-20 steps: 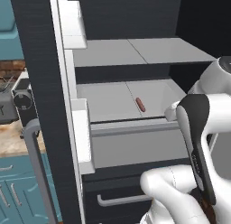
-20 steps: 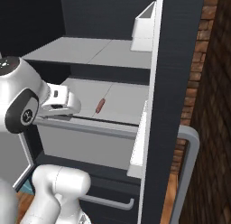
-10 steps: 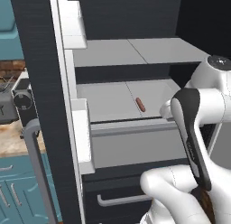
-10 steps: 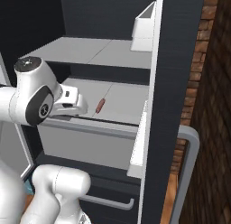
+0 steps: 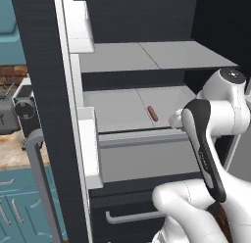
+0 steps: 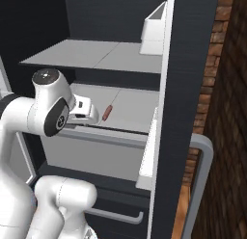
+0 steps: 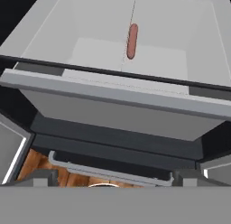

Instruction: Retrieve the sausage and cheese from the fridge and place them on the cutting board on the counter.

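Where the fridge point(image 5: 44, 90) stands open, sausage point(image 7: 132, 40) on pale shelf point(image 7: 180, 29) (brick wall point(image 6: 226, 112) beside)

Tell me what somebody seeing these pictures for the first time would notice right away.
Probably the lone sausage, a small reddish link lying on the pale grey lower shelf of the open black fridge, with nothing else beside it. Next, the big white arm, whose end effector sits at the shelf's front edge, just short of the sausage and holding nothing. Below the shelf, a dark drawer with a grey bar handle stands closed.
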